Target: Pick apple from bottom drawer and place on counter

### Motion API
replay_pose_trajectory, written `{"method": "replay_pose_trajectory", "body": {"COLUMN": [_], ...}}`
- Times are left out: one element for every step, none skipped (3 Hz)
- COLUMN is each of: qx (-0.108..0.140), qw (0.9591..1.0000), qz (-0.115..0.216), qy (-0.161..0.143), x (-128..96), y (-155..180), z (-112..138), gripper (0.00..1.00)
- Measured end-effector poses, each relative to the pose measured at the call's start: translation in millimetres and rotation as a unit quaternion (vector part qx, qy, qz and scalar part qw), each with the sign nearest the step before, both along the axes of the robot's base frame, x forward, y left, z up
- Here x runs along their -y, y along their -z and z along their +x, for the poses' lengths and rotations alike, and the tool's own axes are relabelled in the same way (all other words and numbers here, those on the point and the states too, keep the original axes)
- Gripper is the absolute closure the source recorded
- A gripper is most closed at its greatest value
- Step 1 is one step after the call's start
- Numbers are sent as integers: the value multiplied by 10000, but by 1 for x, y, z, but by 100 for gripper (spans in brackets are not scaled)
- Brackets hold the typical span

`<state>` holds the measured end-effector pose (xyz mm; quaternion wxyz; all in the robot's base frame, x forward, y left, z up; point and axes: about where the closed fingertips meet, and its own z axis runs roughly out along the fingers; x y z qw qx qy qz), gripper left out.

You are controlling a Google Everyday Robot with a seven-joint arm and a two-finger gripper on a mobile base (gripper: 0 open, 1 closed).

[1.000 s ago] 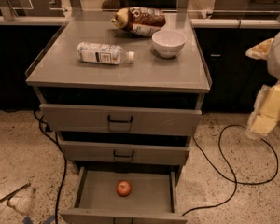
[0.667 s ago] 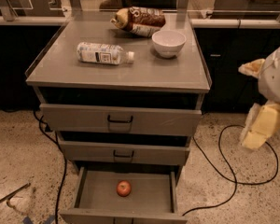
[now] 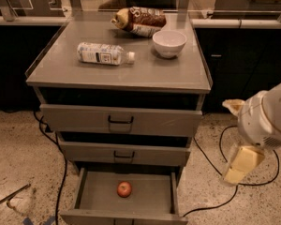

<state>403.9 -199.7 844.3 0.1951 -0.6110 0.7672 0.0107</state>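
Observation:
The apple (image 3: 124, 189) is small, red-orange and round. It lies on the flat grey floor of the bottom drawer (image 3: 96, 198), which is pulled open at the foot of the cabinet. The counter (image 3: 145, 71) is the grey metal top of the cabinet. My gripper (image 3: 239, 165) hangs at the right of the view on a white arm. It is beside the cabinet just above the height of the counter, well to the right of the apple and above it. It holds nothing that I can see.
On the counter lie a plastic bottle (image 3: 104, 54) on its side, a white bowl (image 3: 169, 43) and a chip bag (image 3: 139, 20). The two upper drawers (image 3: 120, 121) are shut. Black cables (image 3: 210, 163) run over the speckled floor on both sides of the cabinet.
My arm and gripper have moved down and a little left at the right of the cabinet. The apple and the drawers have not moved.

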Motion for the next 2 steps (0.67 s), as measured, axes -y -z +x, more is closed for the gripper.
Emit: {"method": "replay_pose_trajectory", "body": {"qx": [-96, -250], "qw": [9999, 9997], "qz": [-19, -52], "qy": [-30, -12], "x": [-9, -22], "y": [38, 97], "z": [-9, -21], "gripper": [0, 0]}}
